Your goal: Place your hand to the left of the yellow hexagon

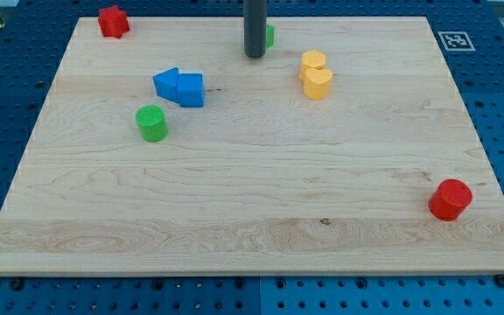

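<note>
Two yellow blocks touch at the view's upper middle: the upper one [313, 60] looks like the yellow hexagon, the lower one [318, 83] is heart-like. My tip [254, 55] is the lower end of the dark rod, standing left of the yellow hexagon with a clear gap between them. A green block [269, 36] is mostly hidden just behind the rod on its right side.
Two blue blocks [180, 87] touch at the left of centre. A green cylinder [152, 122] stands below them. A red block [113, 21] sits at the top left corner, a red cylinder [450, 199] at the lower right. The wooden board [252, 227] has blue pegboard around it.
</note>
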You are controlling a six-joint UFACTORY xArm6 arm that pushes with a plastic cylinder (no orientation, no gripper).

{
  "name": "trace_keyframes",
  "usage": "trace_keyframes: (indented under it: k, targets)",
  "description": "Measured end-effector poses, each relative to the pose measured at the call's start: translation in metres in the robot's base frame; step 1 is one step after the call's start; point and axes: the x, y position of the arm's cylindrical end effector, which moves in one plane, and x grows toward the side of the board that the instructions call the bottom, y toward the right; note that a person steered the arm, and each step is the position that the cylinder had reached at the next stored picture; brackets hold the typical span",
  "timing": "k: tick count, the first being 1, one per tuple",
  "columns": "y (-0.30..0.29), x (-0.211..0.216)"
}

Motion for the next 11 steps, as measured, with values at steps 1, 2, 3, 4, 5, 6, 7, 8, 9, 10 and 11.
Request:
trace_keyframes:
  k: [1, 2, 3, 4, 5, 6, 7, 8, 9, 10, 11]
  targets:
    - [0.004, -0.003]
    - [0.019, -0.001]
    - [0.036, 0.000]
    - [0.054, 0.022]
    - [0.054, 0.027]
    - [0.054, 0.028]
    - [0.054, 0.031]
    - [0.054, 0.031]
    - [0.054, 0.032]
    - [0.054, 0.038]
    - [0.047, 0.044]
